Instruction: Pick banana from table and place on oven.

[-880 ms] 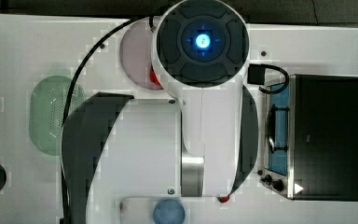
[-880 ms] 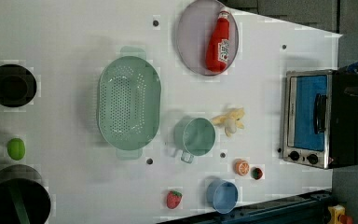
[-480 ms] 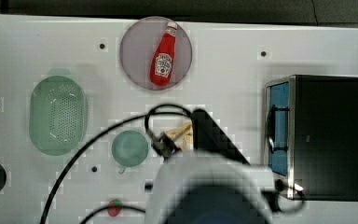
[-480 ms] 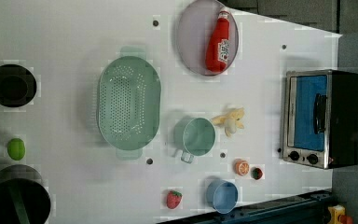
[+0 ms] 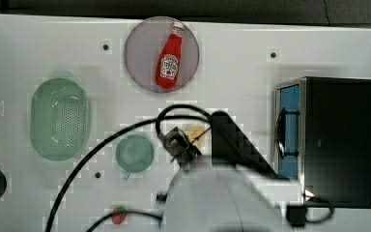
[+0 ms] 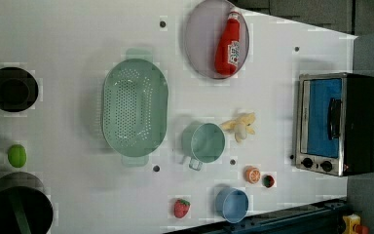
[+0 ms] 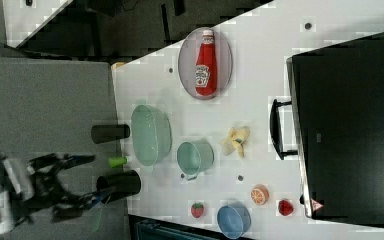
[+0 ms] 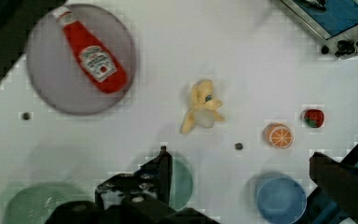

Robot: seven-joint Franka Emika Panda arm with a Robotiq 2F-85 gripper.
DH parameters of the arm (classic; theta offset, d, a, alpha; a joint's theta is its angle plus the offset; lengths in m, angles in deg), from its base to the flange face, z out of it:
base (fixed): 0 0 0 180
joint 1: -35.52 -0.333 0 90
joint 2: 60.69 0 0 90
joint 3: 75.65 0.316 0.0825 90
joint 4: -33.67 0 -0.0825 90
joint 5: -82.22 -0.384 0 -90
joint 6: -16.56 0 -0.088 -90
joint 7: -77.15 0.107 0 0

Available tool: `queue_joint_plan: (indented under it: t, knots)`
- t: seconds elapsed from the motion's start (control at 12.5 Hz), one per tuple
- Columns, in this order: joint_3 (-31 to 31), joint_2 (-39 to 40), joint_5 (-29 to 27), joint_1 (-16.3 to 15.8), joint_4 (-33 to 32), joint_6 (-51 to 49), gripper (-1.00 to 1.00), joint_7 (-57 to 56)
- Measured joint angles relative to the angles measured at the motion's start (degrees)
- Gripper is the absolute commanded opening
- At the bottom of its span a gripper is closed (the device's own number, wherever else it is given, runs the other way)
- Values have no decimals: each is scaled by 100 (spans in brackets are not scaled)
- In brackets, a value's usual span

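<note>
— Wrist view first: what sat nearest the gripper (image 8: pixel 235 175)?

— Its two dark fingers (image 8: pixel 161 170) stood spread wide, released, with nothing between them. Under one finger lay the green cup (image 8: pixel 179 182); beside the other, the blue bowl (image 8: pixel 279 200).

— And the banana (image 8: pixel 200 109)?

— Farther out, peeled, lying flat on the white table (image 8: pixel 242 60), apart from both fingers. An orange slice (image 8: pixel 278 136) and a strawberry (image 8: pixel 313 117) lay to one side of it. Beyond it were the grey plate (image 8: pixel 42 88) carrying the ketchup bottle (image 8: pixel 93 58), and a corner of the oven (image 8: pixel 335 21).

— Did the left view agree?

— Yes. The banana (image 6: pixel 241 126) lay between the cup (image 6: pixel 203 142) and the oven (image 6: pixel 336 124), just beside the cup and well apart from the oven. The oven's door was shut. A green colander (image 6: pixel 134 112) sat on the left view's left of the cup.

— And the top view?

— The arm (image 5: pixel 222 198) covered the lower middle, with the banana (image 5: pixel 195 133) partly showing next to it. The oven (image 5: pixel 338 140) stood at the top view's right; its black top was bare.

— The right view?

— The banana (image 7: pixel 236 140) rested on the table between the cup (image 7: pixel 195 157) and the oven handle (image 7: pixel 275 130).
</note>
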Motion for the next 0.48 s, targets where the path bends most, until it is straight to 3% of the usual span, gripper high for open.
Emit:
queue_joint_plan:
  t: [0.24,0.48]
  knots:
    - [-130,1074,-95,31,-403,768,100,7]
    - [-259,1725,-100,40,-1455,1666,100,13]
